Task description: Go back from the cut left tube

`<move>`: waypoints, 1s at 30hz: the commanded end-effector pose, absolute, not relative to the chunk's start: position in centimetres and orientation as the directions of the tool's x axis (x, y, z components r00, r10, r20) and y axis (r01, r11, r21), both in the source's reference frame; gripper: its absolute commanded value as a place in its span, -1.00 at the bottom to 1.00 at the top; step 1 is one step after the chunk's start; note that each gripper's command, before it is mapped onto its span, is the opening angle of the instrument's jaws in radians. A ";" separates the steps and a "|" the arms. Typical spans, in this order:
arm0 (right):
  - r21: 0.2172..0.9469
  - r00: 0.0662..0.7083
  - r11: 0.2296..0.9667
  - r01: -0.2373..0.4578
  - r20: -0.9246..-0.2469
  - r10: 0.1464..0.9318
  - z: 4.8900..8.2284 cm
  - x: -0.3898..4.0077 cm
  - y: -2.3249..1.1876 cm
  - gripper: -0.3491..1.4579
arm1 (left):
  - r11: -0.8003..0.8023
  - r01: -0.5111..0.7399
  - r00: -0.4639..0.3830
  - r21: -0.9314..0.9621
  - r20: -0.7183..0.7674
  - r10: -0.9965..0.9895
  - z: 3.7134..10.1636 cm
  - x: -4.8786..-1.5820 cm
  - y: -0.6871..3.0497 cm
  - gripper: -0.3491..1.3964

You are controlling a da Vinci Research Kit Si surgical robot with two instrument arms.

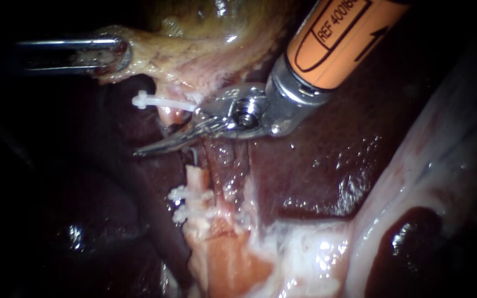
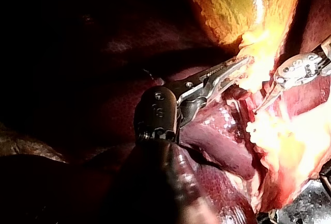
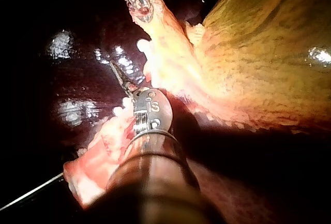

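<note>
The cut tube shows as two stumps. Its upper stump (image 1: pixel 167 114) hangs from the gallbladder (image 1: pixel 205 22) and carries a white clip (image 1: pixel 150 101). The lower stump (image 1: pixel 197 179) carries two white clips (image 1: pixel 186 203). My right instrument (image 1: pixel 139 150) comes in from the upper right on an orange shaft. Its thin curved blades lie together in the gap between the stumps, holding nothing. My left instrument (image 1: pixel 118 53) is shut on the gallbladder's pale edge at the upper left. The left wrist view shows those jaws (image 2: pixel 243 63) biting the yellow tissue, with the right instrument (image 2: pixel 261 105) beside them.
Dark red liver (image 1: pixel 316 160) lies under and around the stumps. A reddish strand (image 1: pixel 226 160) runs just right of the lower stump. Pale tissue (image 1: pixel 437 165) rises at the right. The gallbladder (image 3: pixel 258 43) bulks large beside the right instrument's wrist (image 3: pixel 150 107).
</note>
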State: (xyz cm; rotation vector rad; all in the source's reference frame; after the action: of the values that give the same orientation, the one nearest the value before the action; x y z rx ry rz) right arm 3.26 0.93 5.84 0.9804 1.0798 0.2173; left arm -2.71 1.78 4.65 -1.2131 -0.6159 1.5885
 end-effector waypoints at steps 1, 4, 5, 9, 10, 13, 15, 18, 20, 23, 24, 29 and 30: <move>0.761 0.496 0.579 0.293 -0.639 0.588 5.82 3.25 0.93 -1.00 | -0.368 -0.403 0.006 -0.838 -0.404 0.915 4.65 -2.71 1.78 -1.00; 0.765 0.474 0.597 0.240 -0.629 0.616 5.78 3.27 0.91 0.58 | -0.368 -0.403 0.006 -0.838 -0.404 0.915 4.65 -2.71 1.78 -1.00; 0.768 0.464 0.600 0.226 -0.626 0.627 5.77 3.28 0.90 0.78 | -0.368 -0.403 0.006 -0.838 -0.404 0.915 4.65 -2.71 1.78 -1.00; 0.784 0.447 0.583 0.214 -0.609 0.655 5.72 3.30 0.87 0.95 | -0.368 -0.402 0.006 -0.838 -0.404 0.915 4.66 -2.71 1.79 -1.00; 0.783 0.445 0.586 0.210 -0.610 0.656 5.71 3.30 0.87 0.97 | -0.368 -0.402 0.006 -0.838 -0.404 0.915 4.66 -2.71 1.79 -1.00; 0.780 0.438 0.596 0.192 -0.612 0.659 5.68 3.27 0.84 0.97 | -0.368 -0.402 0.006 -0.838 -0.404 0.915 4.66 -2.71 1.79 -1.00; 0.774 0.433 0.613 0.159 -0.613 0.661 5.64 3.18 0.80 0.97 | -0.368 -0.402 0.006 -0.838 -0.404 0.915 4.67 -2.71 1.80 -1.00; 0.744 0.427 0.663 0.087 -0.629 0.650 5.52 2.94 0.71 0.97 | -0.368 -0.402 0.006 -0.838 -0.404 0.915 4.68 -2.71 1.80 -1.00; 0.678 0.430 0.735 0.028 -0.671 0.603 5.44 2.74 0.65 0.97 | -0.368 -0.404 0.007 -0.837 -0.405 0.914 4.68 -2.71 1.80 -1.00; 0.598 0.472 0.801 -0.030 -0.698 0.539 5.35 2.43 0.59 0.97 | -0.368 -0.404 0.007 -0.837 -0.405 0.914 4.68 -2.71 1.80 -1.00; 0.575 0.485 0.818 -0.037 -0.705 0.517 5.33 2.34 0.58 0.97 | -0.368 -0.404 0.007 -0.837 -0.405 0.914 4.68 -2.71 1.80 -1.00; 0.478 0.539 0.875 -0.080 -0.717 0.441 5.25 1.85 0.57 0.99 | -0.368 -0.404 0.007 -0.838 -0.405 0.914 4.69 -2.71 1.81 -1.00; 0.465 0.542 0.881 -0.091 -0.719 0.436 5.23 1.77 0.57 0.99 | -0.368 -0.404 0.007 -0.838 -0.405 0.914 4.69 -2.71 1.81 -1.00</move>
State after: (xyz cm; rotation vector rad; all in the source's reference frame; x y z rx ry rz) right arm 1.68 0.57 5.21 0.3781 0.9466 0.3280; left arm -2.71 1.81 4.69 -1.2134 -0.6143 1.5886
